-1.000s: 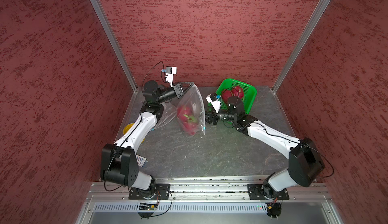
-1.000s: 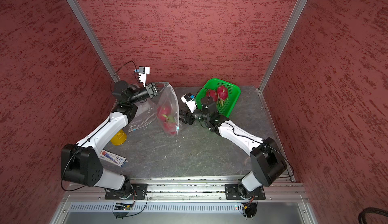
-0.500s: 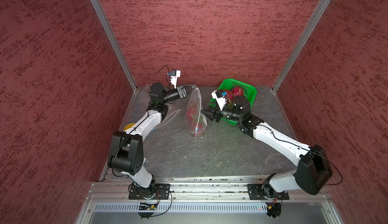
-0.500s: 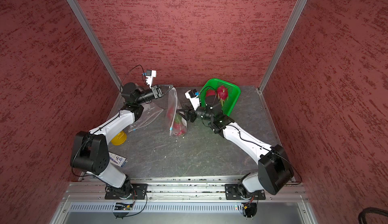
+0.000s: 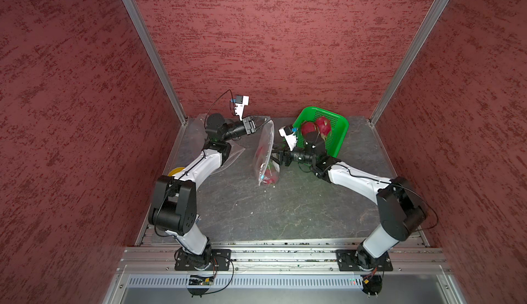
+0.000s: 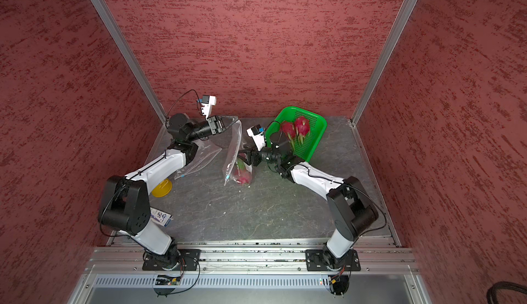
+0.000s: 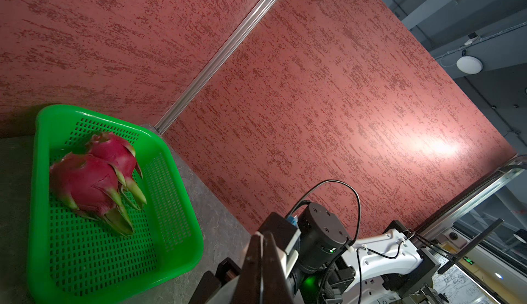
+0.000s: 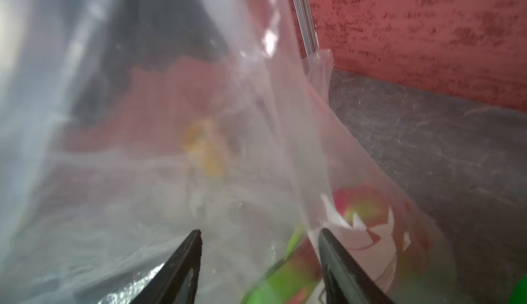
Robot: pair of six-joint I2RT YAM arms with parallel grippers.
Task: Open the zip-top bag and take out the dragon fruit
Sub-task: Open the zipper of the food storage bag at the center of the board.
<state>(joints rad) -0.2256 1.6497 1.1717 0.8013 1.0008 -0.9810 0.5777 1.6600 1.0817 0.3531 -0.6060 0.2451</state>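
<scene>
In both top views the enclosure was closed on three sides by red textured walls (image 5: 271, 46) joined by aluminium corner posts (image 5: 148, 46). The table (image 5: 256, 208) was dark grey, veined and speckled with crumbs.

The left gripper (image 5: 258, 124), jaws pressed together, pinched the upper edge of the clear zip-top bag (image 5: 263, 145), which hung from it down to the table. Dragon fruit (image 5: 270, 175) lay at the bag's bottom, near mid-table; the count could not be told. The right gripper (image 5: 278, 157) stood partway up against the bag's side. Behind it, by the back wall, a green basket (image 5: 339, 134) held two further dragon fruit (image 5: 323, 124). A second clear bag (image 5: 233, 151) lay flat under the left arm.

A yellow disc (image 5: 175, 171) showed only as a sliver past that arm in a top view. A top view with the disc (image 6: 162, 188) clear also gave a blue-and-white packet (image 6: 162, 217) at the near left edge.

The left wrist view alone showed the room beyond: a grey ceiling with a round white fitting (image 7: 469, 64). It also showed the basket's perforated floor and the two fruit touching side by side.

The right wrist view alone showed the right gripper's fingertips (image 8: 196, 240) spread apart. Blurred bag film lay ahead of them, with fruit visible through it. Contact with the film could not be told
</scene>
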